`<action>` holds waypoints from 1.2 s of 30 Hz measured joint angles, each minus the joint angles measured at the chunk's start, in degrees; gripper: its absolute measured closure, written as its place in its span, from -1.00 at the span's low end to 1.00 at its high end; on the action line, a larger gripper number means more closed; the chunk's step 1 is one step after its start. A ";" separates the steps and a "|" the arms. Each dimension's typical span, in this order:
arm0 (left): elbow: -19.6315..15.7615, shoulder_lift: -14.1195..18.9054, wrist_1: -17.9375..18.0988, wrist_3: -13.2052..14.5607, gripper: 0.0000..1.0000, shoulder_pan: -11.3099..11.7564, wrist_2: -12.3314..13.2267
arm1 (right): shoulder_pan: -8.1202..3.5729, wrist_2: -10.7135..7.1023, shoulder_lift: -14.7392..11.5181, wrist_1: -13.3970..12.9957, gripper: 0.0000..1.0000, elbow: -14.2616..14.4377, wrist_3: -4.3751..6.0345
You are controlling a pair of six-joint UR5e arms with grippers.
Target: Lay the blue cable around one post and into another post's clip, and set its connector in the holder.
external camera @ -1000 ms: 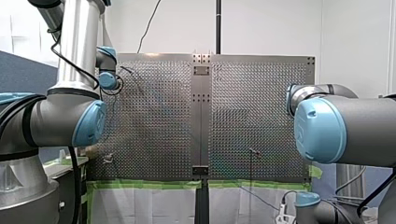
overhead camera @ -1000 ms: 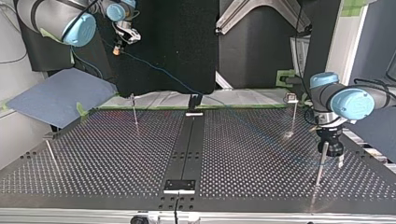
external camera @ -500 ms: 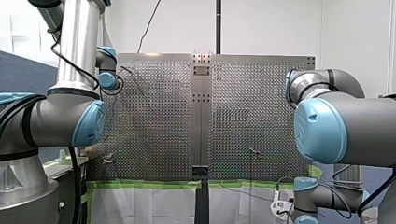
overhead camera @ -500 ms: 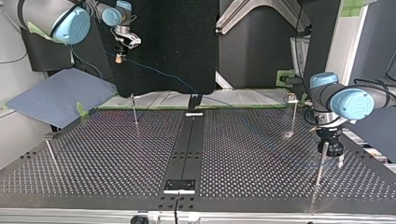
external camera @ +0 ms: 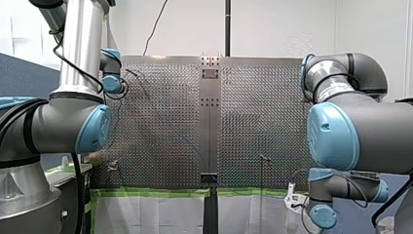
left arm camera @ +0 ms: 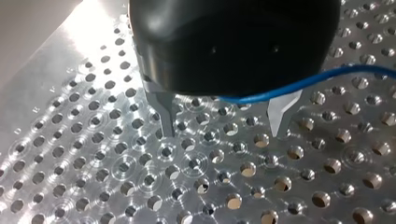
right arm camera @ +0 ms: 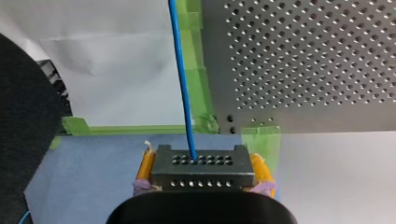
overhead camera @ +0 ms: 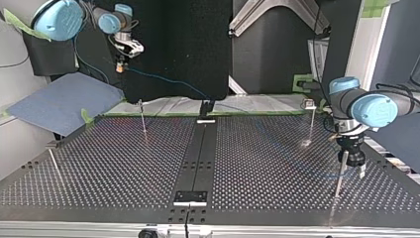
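Note:
My right gripper (right arm camera: 202, 161), with yellow pads, is shut on a dark grey connector block (right arm camera: 201, 173). The blue cable (right arm camera: 183, 84) leaves the block and runs ahead past the plate's taped corner. In the top view this gripper (overhead camera: 120, 62) hangs beyond the table's far edge at the left, and the cable (overhead camera: 168, 81) sags toward the holder (overhead camera: 206, 112). My left gripper (left arm camera: 224, 126) stands open just above the perforated plate, a stretch of cable (left arm camera: 303, 80) crossing under its body. In the top view it (overhead camera: 352, 169) hovers beside a thin post (overhead camera: 339, 174) at the right.
More thin posts stand on the plate (overhead camera: 142, 118), (overhead camera: 311, 119), (overhead camera: 53, 162). A dark strip (overhead camera: 198, 153) runs down the middle, with a bracket (overhead camera: 190, 197) at its near end. Green tape (right arm camera: 196, 56) edges the plate; a blue mat (overhead camera: 59, 101) lies at the far left.
My right arm has swung, carrying the connector lower and a little left in the top view; its elbow rose in the front view. My left arm has not moved.

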 joint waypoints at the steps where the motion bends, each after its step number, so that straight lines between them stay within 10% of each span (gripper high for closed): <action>1: 0.00 0.00 0.00 -0.01 -0.96 -0.01 0.00 | -0.10 -0.01 -0.53 0.54 1.00 -0.04 -0.01; 10: 0.00 0.00 0.00 -0.03 -0.96 0.00 -0.01 | -0.61 -0.13 -4.86 4.62 1.00 -1.53 -0.22; 17: 0.00 0.00 0.01 -0.06 -0.96 0.00 0.07 | -0.77 -0.44 -8.15 5.80 1.00 -2.01 -2.40; 36: 0.00 0.00 0.01 -0.12 -0.96 0.03 0.08 | -1.40 -6.66 -17.10 5.85 1.00 -2.03 -4.16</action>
